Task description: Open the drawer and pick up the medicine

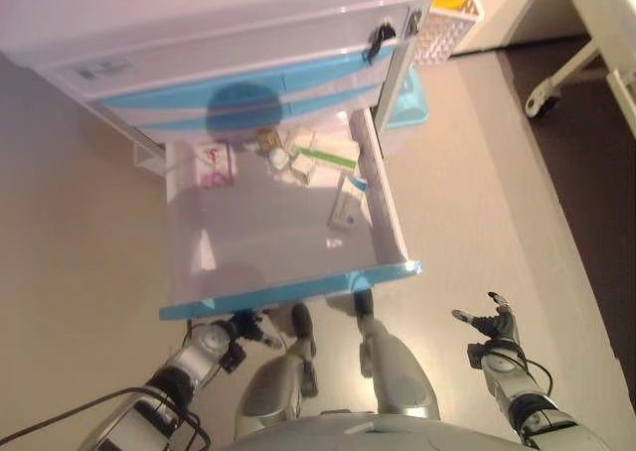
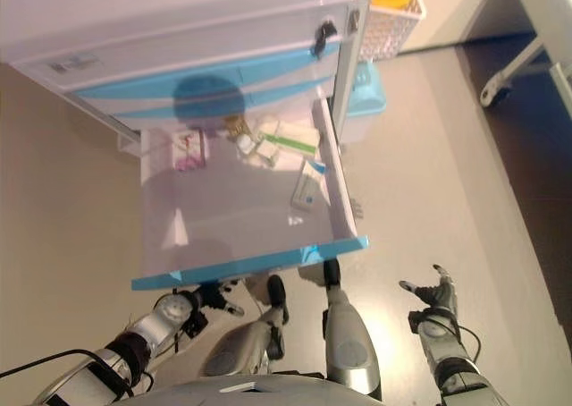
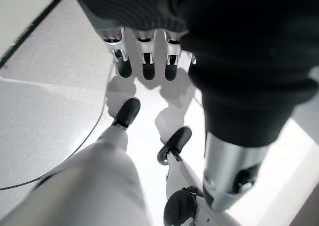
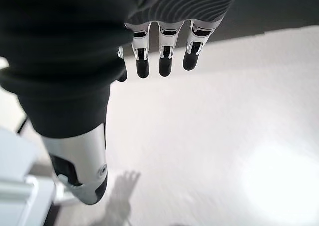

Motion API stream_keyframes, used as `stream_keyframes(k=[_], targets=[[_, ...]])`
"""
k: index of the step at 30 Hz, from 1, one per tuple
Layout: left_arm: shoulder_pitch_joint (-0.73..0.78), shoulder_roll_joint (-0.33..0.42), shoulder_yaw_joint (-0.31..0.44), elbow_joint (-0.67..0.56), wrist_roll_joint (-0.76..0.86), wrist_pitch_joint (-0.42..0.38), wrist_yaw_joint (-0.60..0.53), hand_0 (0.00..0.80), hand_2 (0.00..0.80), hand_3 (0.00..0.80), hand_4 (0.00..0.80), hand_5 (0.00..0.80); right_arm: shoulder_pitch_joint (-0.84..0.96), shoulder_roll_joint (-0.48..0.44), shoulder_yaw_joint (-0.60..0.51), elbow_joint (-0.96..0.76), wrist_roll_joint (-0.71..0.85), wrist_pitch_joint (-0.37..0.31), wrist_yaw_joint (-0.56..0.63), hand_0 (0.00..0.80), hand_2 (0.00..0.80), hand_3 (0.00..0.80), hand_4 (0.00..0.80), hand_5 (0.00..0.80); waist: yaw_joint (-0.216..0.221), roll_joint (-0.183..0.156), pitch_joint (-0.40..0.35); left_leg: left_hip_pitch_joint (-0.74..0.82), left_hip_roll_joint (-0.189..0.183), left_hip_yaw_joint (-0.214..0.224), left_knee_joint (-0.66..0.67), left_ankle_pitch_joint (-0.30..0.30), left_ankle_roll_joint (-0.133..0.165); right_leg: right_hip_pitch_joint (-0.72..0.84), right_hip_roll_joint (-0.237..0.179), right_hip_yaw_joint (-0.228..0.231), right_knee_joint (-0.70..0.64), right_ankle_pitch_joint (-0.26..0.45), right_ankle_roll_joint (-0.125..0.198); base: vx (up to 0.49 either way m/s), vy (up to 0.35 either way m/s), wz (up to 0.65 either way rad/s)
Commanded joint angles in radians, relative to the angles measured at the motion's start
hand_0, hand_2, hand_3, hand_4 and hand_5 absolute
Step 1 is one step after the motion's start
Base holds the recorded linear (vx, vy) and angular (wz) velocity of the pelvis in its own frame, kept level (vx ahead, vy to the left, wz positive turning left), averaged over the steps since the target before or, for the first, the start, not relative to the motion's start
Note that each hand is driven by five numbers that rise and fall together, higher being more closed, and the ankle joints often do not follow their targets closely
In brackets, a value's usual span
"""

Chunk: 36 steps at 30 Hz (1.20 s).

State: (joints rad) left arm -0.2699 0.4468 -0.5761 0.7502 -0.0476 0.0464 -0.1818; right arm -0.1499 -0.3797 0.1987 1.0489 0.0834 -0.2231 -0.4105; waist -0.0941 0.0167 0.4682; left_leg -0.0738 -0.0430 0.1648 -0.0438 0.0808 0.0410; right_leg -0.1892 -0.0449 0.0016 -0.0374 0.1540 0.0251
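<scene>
A drawer [image 1: 290, 294] of the white and blue cabinet [image 1: 209, 44] is pulled out, its blue front edge nearest me. Several medicine boxes lie at its back: a pink-printed box [image 1: 213, 163], a white and green box [image 1: 326, 155], a white and blue box [image 1: 347, 205], and a small bottle [image 1: 266, 141]. My left hand [image 1: 243, 329] hangs just below the drawer's front at the left, its fingers [image 3: 144, 61] straight and empty. My right hand [image 1: 497, 324] is open and empty over the floor, off the drawer's right corner; its fingers [image 4: 164, 56] are straight.
A white mesh basket [image 1: 447, 29] with a yellow and red item hangs on the cabinet's right side. A light blue bin [image 1: 409, 108] stands on the floor beside the drawer. A white wheeled frame [image 1: 581, 59] stands at the far right.
</scene>
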Motion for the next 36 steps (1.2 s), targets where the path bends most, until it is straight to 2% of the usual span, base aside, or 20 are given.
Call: stream_keyframes(k=[1, 6, 9, 13, 15, 20, 21, 25, 28, 30, 31, 36], targets=[[-0.085, 0.069, 0.021, -0.103, -0.070, 0.002, 0.028, 0.000, 0.000, 0.000, 0.000, 0.000, -0.017, -0.044, 0.059, -0.054, -0.017, -0.003, 0.014, 0.000, 0.000, 0.000, 0.000, 0.000, -0.020, 0.017, 0.033, -0.136, -0.014, -0.011, 0.225, -0.160, 0.032, -0.068, -0.018, -0.017, 0.229, -0.140, 0.035, -0.051, 0.089, -0.13], [-0.225, 0.202, 0.090, -0.227, -0.150, 0.063, 0.003, 0.000, 0.000, 0.000, 0.000, 0.000, -0.006, -0.079, 0.075, -0.094, -0.049, -0.002, 0.043, 0.000, 0.000, 0.000, 0.000, 0.000, -0.038, 0.022, 0.052, -0.199, -0.028, 0.005, 0.311, -0.195, 0.038, -0.137, -0.032, -0.007, 0.271, -0.143, 0.033, 0.006, 0.113, -0.07], [-0.343, 0.269, 0.122, -0.219, -0.197, 0.104, -0.004, 0.000, 0.000, 0.000, 0.000, 0.000, -0.005, -0.100, 0.094, -0.103, -0.073, 0.001, 0.058, 0.000, 0.000, 0.000, 0.000, 0.000, -0.055, 0.021, 0.052, -0.224, -0.031, 0.022, 0.347, -0.211, 0.043, -0.166, -0.040, 0.006, 0.288, -0.142, 0.035, 0.069, 0.143, -0.06], [-0.503, 0.317, 0.135, -0.107, -0.246, 0.128, -0.006, 0.000, 0.000, 0.000, 0.000, 0.000, -0.012, -0.122, 0.113, -0.115, -0.093, -0.003, 0.080, 0.000, 0.000, 0.000, 0.000, 0.000, -0.079, 0.018, 0.052, -0.245, -0.027, 0.045, 0.367, -0.220, 0.047, -0.205, -0.039, 0.032, 0.304, -0.136, 0.039, 0.033, 0.116, -0.13], [-0.601, 0.335, 0.136, 0.001, -0.268, 0.130, 0.012, 0.000, 0.000, 0.000, 0.000, 0.000, -0.022, -0.130, 0.124, -0.120, -0.101, 0.004, 0.093, 0.000, 0.000, 0.000, 0.000, 0.000, -0.097, 0.016, 0.052, -0.254, -0.021, 0.060, 0.373, -0.224, 0.047, -0.226, -0.035, 0.049, 0.312, -0.134, 0.042, 0.028, 0.119, -0.10], [-0.804, 0.394, 0.147, 0.234, -0.318, 0.105, 0.127, 0.000, 0.000, 0.000, 0.000, 0.000, -0.035, -0.138, 0.169, -0.118, -0.124, 0.003, 0.108, 0.000, 0.000, 0.000, 0.000, 0.000, -0.135, 0.000, 0.052, -0.268, -0.012, 0.085, 0.388, -0.236, 0.045, -0.256, -0.027, 0.080, 0.316, -0.129, 0.048, 0.047, 0.080, -0.16], [-0.856, 0.408, 0.148, 0.298, -0.324, 0.074, 0.207, 0.000, 0.000, 0.000, 0.000, 0.000, -0.033, -0.137, 0.189, -0.118, -0.124, 0.003, 0.105, 0.000, 0.000, 0.000, 0.000, 0.000, -0.143, 0.001, 0.052, -0.252, -0.008, 0.076, 0.391, -0.268, 0.040, -0.245, -0.021, 0.087, 0.321, -0.155, 0.056, 0.109, 0.060, -0.20], [-0.941, 0.414, 0.171, 0.393, -0.314, 0.010, 0.364, 0.000, 0.000, 0.000, 0.000, 0.000, -0.042, -0.118, 0.227, -0.118, -0.120, 0.001, 0.095, 0.000, 0.000, 0.000, 0.000, 0.000, -0.149, -0.016, 0.052, -0.256, -0.004, 0.080, 0.391, -0.277, 0.040, -0.251, -0.014, 0.102, 0.313, -0.153, 0.059, 0.031, -0.005, -0.17], [-0.964, 0.391, 0.174, 0.382, -0.264, -0.006, 0.466, 0.000, 0.000, 0.000, 0.000, 0.000, -0.052, -0.102, 0.257, -0.112, -0.110, -0.001, 0.091, 0.000, 0.000, 0.000, 0.000, 0.000, -0.148, -0.031, 0.052, -0.255, -0.002, 0.080, 0.383, -0.280, 0.039, -0.252, -0.007, 0.106, 0.300, -0.145, 0.062, -0.006, -0.038, -0.11], [-0.967, 0.380, 0.168, 0.365, -0.252, 0.004, 0.486, 0.000, 0.000, 0.000, 0.000, 0.000, -0.053, -0.099, 0.262, -0.109, -0.101, -0.008, 0.088, 0.000, 0.000, 0.000, 0.000, 0.000, -0.146, -0.034, 0.052, -0.254, 0.000, 0.078, 0.379, -0.285, 0.042, -0.254, -0.002, 0.108, 0.301, -0.146, 0.064, -0.059, -0.057, -0.01], [-0.965, 0.376, 0.171, 0.359, -0.254, 0.000, 0.491, 0.000, 0.000, 0.000, 0.000, 0.000, -0.055, -0.097, 0.261, -0.110, -0.101, -0.011, 0.086, 0.000, 0.000, 0.000, 0.000, 0.000, -0.148, -0.044, 0.052, -0.268, -0.001, 0.093, 0.374, -0.254, 0.045, -0.267, -0.004, 0.111, 0.292, -0.117, 0.059, -0.097, -0.089, 0.07], [-0.909, 0.339, 0.185, 0.332, -0.293, -0.037, 0.482, 0.000, 0.000, 0.000, 0.000, 0.000, -0.051, -0.077, 0.258, -0.117, -0.100, -0.021, 0.087, 0.000, 0.000, 0.000, 0.000, 0.000, -0.140, -0.048, 0.052, -0.241, -0.003, 0.078, 0.349, -0.251, 0.048, -0.245, 0.002, 0.110, 0.289, -0.119, 0.060, -0.015, -0.065, 0.00]])
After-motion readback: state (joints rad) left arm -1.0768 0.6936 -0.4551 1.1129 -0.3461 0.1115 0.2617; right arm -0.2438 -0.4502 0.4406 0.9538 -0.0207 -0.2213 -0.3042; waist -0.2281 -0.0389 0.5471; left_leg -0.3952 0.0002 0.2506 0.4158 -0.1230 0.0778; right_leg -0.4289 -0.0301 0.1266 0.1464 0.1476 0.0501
